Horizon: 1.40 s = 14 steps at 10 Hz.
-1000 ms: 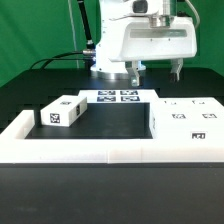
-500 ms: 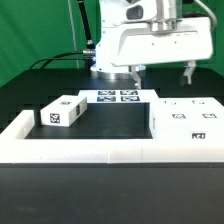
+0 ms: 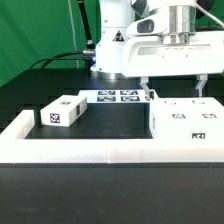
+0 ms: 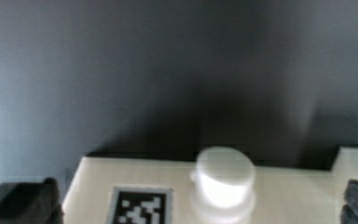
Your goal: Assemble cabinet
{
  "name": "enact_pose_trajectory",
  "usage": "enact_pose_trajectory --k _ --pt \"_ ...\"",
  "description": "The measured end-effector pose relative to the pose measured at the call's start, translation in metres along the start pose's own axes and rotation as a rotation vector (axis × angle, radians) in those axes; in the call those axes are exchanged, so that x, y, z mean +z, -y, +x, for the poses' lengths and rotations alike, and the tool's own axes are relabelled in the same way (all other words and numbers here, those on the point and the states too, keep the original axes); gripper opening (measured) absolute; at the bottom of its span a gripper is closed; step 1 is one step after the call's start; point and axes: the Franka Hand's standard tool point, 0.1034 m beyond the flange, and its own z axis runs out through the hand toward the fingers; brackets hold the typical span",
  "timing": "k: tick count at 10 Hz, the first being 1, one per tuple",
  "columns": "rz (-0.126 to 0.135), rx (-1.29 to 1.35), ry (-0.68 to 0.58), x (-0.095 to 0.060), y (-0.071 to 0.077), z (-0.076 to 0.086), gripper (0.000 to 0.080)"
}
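Observation:
The cabinet's large white box part (image 3: 186, 122), with small tags on top, lies at the exterior view's right. A smaller white tagged box (image 3: 62, 112) lies at the left. My gripper (image 3: 175, 90) hangs just above the large part's far edge, jaws spread wide and empty. In the wrist view the gripper (image 4: 194, 203) straddles a white part (image 4: 282, 195) that has a tag (image 4: 144, 205) and a rounded white knob (image 4: 224, 178). The dark fingertips (image 4: 23, 203) show at both sides, and I cannot tell whether they touch the part.
A long low white L-shaped rail (image 3: 100, 150) runs along the front and up the left side. The marker board (image 3: 118, 97) lies flat at the back by the arm's base. The table is black with a green backdrop.
The gripper has moved toward the exterior view's right and lower, from near the marker board to above the large white part. Its jaws stay spread.

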Motion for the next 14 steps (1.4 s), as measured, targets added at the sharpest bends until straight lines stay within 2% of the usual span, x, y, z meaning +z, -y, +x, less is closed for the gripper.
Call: enact_pose_trajectory --k 4,6,8,9,14 --pt "0.001 -0.014 0.001 0.000 0.001 -0.001 0.0797" --pt "-0.007 0.017 0.012 0.018 -0.007 0.000 0.0797" --pt "-0.007 0.014 0.004 0.025 -0.005 0.010 0.0797" --pt "-0.009 0.020 0.011 0.030 -0.008 0.008 0.0797" --pt "-0.011 0.010 0.015 0.033 -0.009 0.007 0.0797"
